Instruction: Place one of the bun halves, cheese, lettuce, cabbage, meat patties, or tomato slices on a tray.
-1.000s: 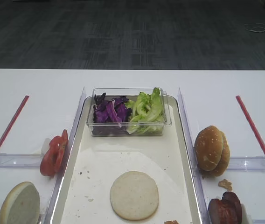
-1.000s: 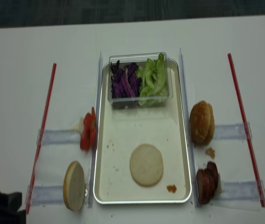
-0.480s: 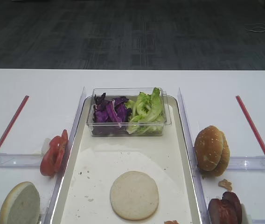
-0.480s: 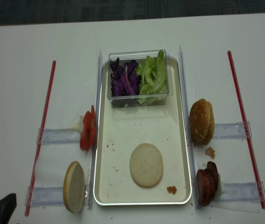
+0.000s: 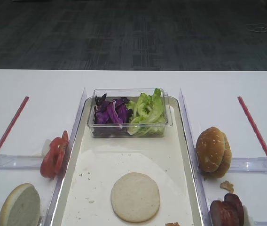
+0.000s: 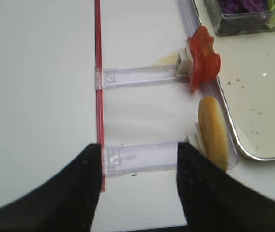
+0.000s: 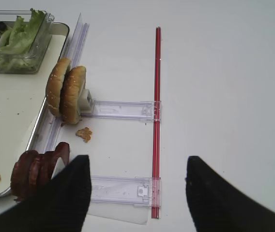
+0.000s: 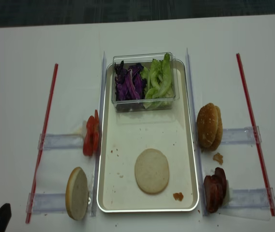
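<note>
Left gripper (image 6: 137,191) hung with its jaws spread and nothing between them, well above the table (image 6: 36,72) at the near left corner, well outside the tray (image 6: 246,155). Right gripper (image 7: 138,193) was likewise gaping and empty on the far side of the tray. One bun half (image 5: 135,197) already lay flat on the tray's near end. A second bun half (image 6: 211,137) stood on edge just ahead and to the right of the left gripper, leaning against its clear holder just outside the tray's rim, its long axis running away from the gripper. Tomato slices (image 6: 203,57) stood beyond it on the same side, so the left arm was plainly nearer to both. Patties (image 7: 36,169) sat near the right gripper; the box with cabbage (image 5: 110,114) and lettuce (image 5: 146,112) filled the tray's far end. Middle of the tray looked bare, probably room enough for another piece.
</note>
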Available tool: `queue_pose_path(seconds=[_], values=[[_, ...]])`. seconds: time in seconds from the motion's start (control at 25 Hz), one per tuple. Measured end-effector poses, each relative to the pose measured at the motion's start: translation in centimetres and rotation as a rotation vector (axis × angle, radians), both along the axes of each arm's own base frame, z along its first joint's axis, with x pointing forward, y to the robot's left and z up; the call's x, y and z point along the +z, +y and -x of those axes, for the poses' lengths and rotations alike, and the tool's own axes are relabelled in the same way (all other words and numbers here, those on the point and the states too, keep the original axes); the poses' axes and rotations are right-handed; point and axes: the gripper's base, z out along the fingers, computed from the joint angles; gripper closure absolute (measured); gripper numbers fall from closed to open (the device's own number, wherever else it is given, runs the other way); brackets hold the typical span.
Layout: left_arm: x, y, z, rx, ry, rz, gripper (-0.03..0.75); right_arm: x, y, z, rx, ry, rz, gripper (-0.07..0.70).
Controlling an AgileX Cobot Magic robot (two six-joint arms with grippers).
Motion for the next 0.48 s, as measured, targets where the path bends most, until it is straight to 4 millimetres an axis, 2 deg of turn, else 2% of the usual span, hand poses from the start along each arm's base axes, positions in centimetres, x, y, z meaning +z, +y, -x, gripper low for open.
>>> queue_pose_path(seconds=[0.48], values=[[-0.07, -0.29, 1.07, -0.047, -0.071, -0.023, 0.381, 0.0, 0.0, 0.0, 0.0, 0.0, 0.0, 0.155]])
